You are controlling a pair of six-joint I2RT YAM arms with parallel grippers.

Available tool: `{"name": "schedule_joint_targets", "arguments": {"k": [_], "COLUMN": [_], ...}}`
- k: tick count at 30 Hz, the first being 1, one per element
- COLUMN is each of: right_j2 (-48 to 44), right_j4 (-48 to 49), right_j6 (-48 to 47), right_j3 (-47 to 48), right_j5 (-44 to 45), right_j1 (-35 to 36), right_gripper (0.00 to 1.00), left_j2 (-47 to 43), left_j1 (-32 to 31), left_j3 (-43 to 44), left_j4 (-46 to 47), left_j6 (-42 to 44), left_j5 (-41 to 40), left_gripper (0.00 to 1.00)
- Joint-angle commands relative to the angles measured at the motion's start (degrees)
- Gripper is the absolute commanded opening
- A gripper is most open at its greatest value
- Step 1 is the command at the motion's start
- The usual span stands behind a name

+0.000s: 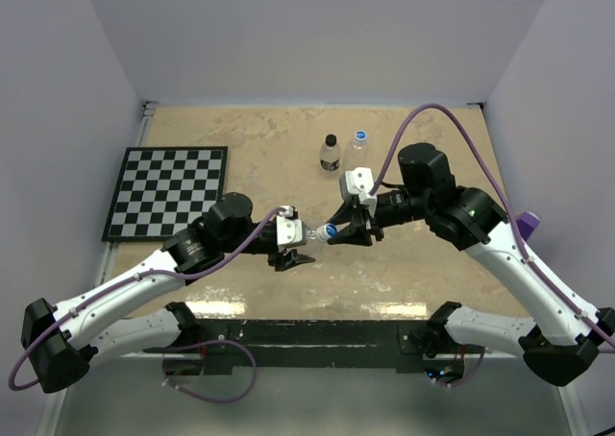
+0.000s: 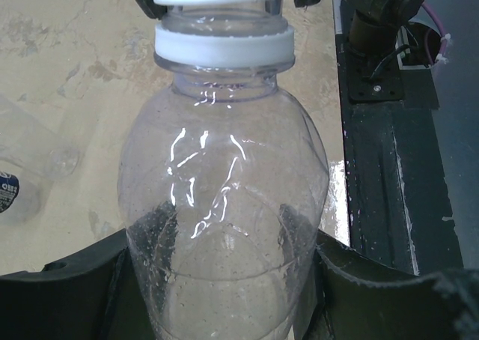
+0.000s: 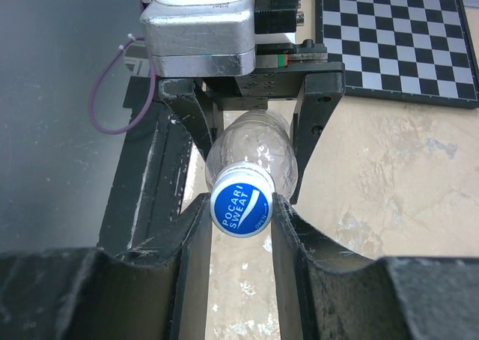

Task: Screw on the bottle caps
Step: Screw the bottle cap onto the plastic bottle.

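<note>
Blue cap [image 3: 239, 207] gripped, right end effector [image 1: 333, 232] reaching inward.

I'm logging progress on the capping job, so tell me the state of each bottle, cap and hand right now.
left hand: shut on the held bottle.
held bottle: nearly upright in the grip, blue cap on its neck.
blue cap: pinched by the right hand.
right hand: shut on the blue cap.
black-capped bottle: upright, capped.
blue-capped bottle: upright, capped.

1 clear bottle [image 2: 224, 205] nearly upright, lifted, blue cap [image 3: 239, 207] on neck. 2 upright side by side: black-capped bottle [image 1: 330, 154], blue-capped bottle [image 1: 359, 146].
</note>
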Motion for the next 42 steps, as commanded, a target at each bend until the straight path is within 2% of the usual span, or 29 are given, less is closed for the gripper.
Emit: {"name": "schedule_joint_targets", "arguments": {"k": [1, 9, 15, 18, 21, 25, 31, 36, 42], "right_j2": [-0.3, 0.0, 0.4, 1.2, 1.9, 3.6, 5.8, 5.8, 6.4], "right_j4": [1.7, 8.7, 15.8, 15.7, 15.5, 15.1, 15.4, 19.2, 17.1], "right_j6": [2.2, 13.8, 23.4, 25.1, 26.3, 28.8, 33.6, 38.0, 39.9], "right_j3": [1.5, -1.0, -4.3, -4.2, -4.3, -4.3, -4.2, -6.2, -5.5], "right_j5": [0.5, 9.3, 14.4, 16.1, 15.7, 12.8, 14.4, 13.6, 20.2], "right_j1": [-0.1, -0.1, -0.1, 0.0, 0.0, -0.1, -0.1, -0.1, 0.0], "right_gripper": [0.01, 0.0, 0.0, 0.0, 0.0, 0.0, 0.0, 0.0, 0.0], "left_j2": [-0.9, -1.7, -1.1, 0.1, 1.0, 1.8, 1.4, -1.5, -0.6], "left_j1": [0.3, -0.8, -8.9, -10.5, -11.1, -11.9, -12.0, -12.5, -12.5], "left_j3": [2.8, 2.8, 3.3, 3.9, 4.4, 4.4, 1.6, -5.0, -5.4], "left_j4": [3.5, 7.4, 10.9, 12.4, 13.7, 15.5, 20.9, 33.1, 35.3], "left_j6": [-1.4, -7.7, -8.4, -10.5, -10.4, -6.9, -3.2, -0.1, 0.6], "left_j5": [-2.6, -14.0, -33.2, -39.0, -40.7, -38.3, -40.1, -37.6, -38.8], "left_gripper": [0.01, 0.0, 0.0, 0.0, 0.0, 0.0, 0.0, 0.0, 0.0]}}
